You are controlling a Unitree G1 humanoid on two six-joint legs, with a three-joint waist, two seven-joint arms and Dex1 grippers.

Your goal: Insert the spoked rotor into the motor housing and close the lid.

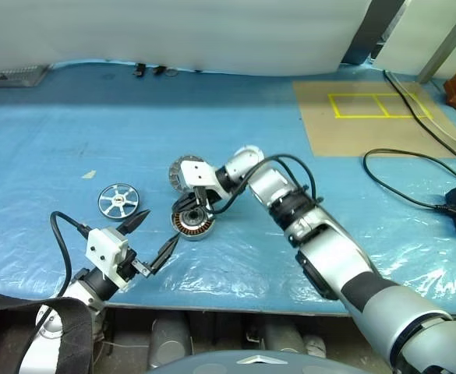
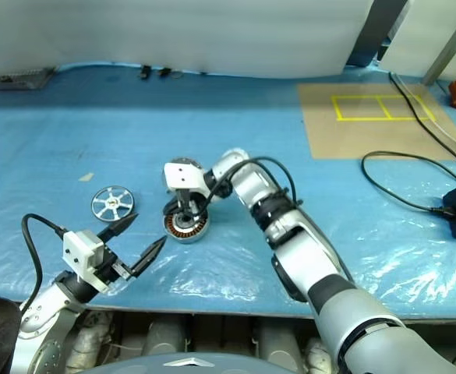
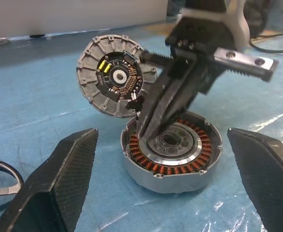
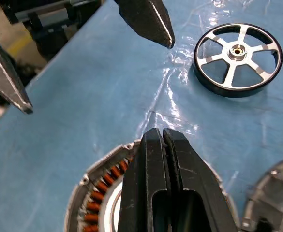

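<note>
A: Looking wide first: crinkly blue plastic sheet (image 1: 305, 140) over the bench, right gripper (image 3: 148, 128) clenched on nothing, tips over the motor housing (image 1: 193, 226).

B: Lid (image 3: 111, 75) is tilted up behind it, toothed grey rim, dark face. Copper windings exposed.

A: Spoked rotor (image 4: 237, 59) lies flat just beside the housing, untouched. Left gripper (image 1: 155, 236) hangs splayed wide, empty.

B: I'd pinch that thin silvery rim, keep it level, and centre its hub over the housing's bore.
</note>
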